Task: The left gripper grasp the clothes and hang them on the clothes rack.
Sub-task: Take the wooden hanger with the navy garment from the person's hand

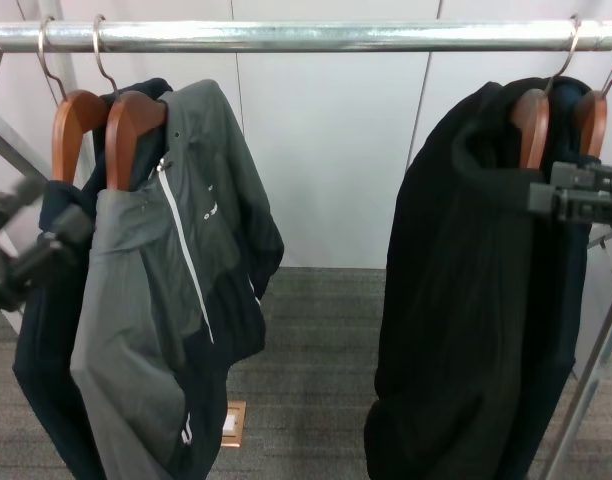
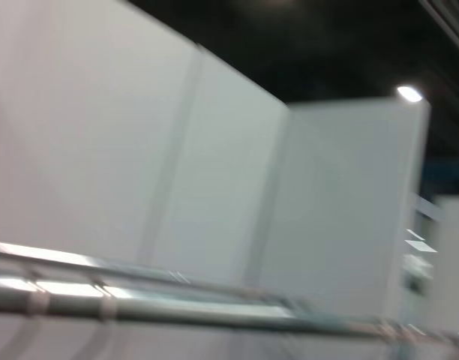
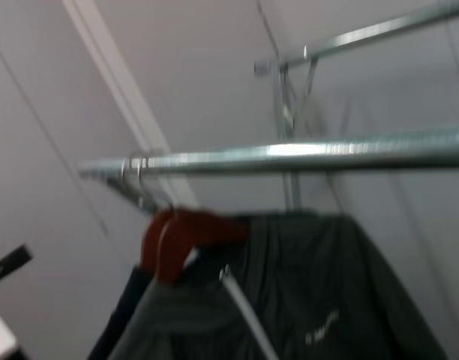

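Observation:
The navy T-shirt hangs at the far left on a brown wooden hanger. Its silver hook is over the clothes rack tube. The shirt is mostly hidden behind the grey and black jacket. My left gripper shows as a black blur at the left edge, level with the shirt's shoulder; whether it touches the fabric is unclear. My right gripper hovers in front of the black coat. In the right wrist view a sliver of the navy T-shirt shows beneath the rack tube. The left wrist view holds the rack tube, white walls and a dark ceiling with a bright light.
A free stretch of tube lies between the jacket and the coat. Slanted grey support legs stand at the right, and another leg is at the left. The floor is grey carpet with a small floor socket. White partition walls stand behind.

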